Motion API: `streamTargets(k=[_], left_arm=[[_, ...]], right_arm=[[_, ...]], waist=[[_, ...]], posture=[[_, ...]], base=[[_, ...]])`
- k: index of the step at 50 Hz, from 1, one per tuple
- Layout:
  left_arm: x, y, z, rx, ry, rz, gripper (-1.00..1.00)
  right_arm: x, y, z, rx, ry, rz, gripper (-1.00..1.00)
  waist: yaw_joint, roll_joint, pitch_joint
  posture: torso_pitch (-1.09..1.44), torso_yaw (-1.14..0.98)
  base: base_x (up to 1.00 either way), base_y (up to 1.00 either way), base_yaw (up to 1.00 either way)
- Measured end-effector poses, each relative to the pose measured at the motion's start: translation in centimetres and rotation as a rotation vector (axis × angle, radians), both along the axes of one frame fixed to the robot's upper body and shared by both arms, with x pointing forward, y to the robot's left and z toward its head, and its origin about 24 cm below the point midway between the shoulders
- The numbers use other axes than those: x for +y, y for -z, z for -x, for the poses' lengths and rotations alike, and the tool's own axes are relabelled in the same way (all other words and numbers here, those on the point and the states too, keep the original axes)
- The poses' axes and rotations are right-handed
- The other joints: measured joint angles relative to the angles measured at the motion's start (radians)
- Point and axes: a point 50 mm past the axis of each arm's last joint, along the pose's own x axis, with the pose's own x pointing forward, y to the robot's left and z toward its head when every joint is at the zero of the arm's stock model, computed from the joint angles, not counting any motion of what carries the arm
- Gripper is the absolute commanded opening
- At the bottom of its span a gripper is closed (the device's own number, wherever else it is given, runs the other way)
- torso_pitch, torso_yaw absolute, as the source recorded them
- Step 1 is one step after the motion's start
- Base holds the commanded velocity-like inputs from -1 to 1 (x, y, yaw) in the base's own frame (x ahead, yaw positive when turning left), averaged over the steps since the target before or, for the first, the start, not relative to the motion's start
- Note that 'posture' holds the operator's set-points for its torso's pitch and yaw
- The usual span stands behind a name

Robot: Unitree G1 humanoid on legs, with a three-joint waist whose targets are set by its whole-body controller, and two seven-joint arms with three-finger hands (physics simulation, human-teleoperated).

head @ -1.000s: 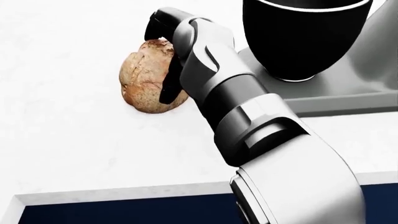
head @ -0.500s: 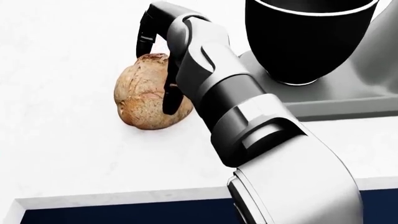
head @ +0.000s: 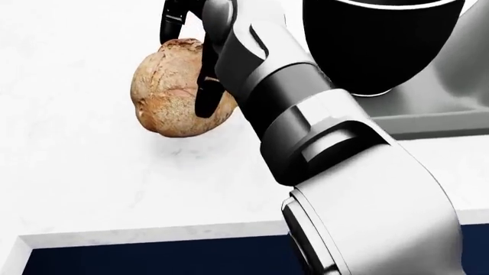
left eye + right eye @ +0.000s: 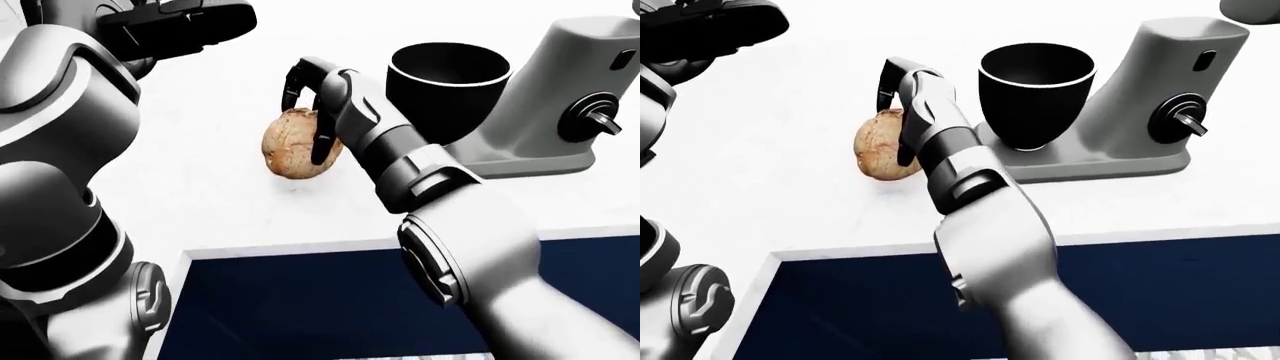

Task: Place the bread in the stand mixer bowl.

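Note:
A round brown bread loaf (image 4: 290, 146) hangs just above the white counter (image 4: 200, 202), with a faint shadow under it. My right hand (image 4: 303, 131) is shut on it: curled fingers hook over its top and the thumb presses its right side. Right of the loaf stands the black stand mixer bowl (image 4: 448, 82), upright and open-topped, on the grey mixer's base (image 4: 520, 161). In the head view the loaf (image 3: 164, 94) is large and partly covered by the hand. My left hand (image 4: 185, 26) is held high at the top left, far from the loaf; its finger state is unclear.
The grey mixer column (image 4: 585, 90) with a knob rises to the right of the bowl. The counter's edge (image 4: 300, 246) runs across the lower part of the view, with a dark blue cabinet front (image 4: 300, 307) below it.
My right hand's fingers closed round the loaf and raised it off the counter; in the head view it now sits higher and looks larger.

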Motion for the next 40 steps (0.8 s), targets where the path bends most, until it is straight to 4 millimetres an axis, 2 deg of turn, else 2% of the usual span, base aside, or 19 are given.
streamTargets(k=[15, 23, 27, 34, 40], left_arm=[[0.0, -0.1, 0.1, -0.004, 0.000, 0.001, 1.00], [0.0, 0.1, -0.1, 0.006, -0.001, 0.002, 1.00], [0.0, 0.0, -0.1, 0.003, 0.001, 0.001, 1.00], [0.0, -0.1, 0.0, -0.006, 0.001, 0.003, 1.00], [-0.1, 0.0, 0.0, 0.002, 0.002, 0.000, 1.00]], right_arm=[[-0.2, -5.4, 0.5, -0.133, -0.005, -0.063, -1.00], [-1.1, -11.2, 1.7, -0.257, 0.013, -0.089, -1.00], [-1.4, -13.0, 2.2, -0.302, 0.018, -0.097, -1.00], [-2.7, -15.2, 2.8, -0.328, 0.056, -0.108, -1.00], [-4.7, -17.8, 3.7, -0.374, 0.114, -0.115, -1.00]], waist=[[0.003, -0.002, 0.004], [0.004, -0.004, 0.009], [0.003, -0.005, 0.008], [0.005, -0.007, 0.013], [0.005, -0.009, 0.019]], posture=[[0.00, 0.00], [0.00, 0.00], [0.00, 0.00], [0.00, 0.00], [0.00, 0.00]], base=[[0.00, 0.00, 0.00], [0.00, 0.00, 0.00], [0.00, 0.00, 0.00], [0.00, 0.00, 0.00], [0.00, 0.00, 0.00]])
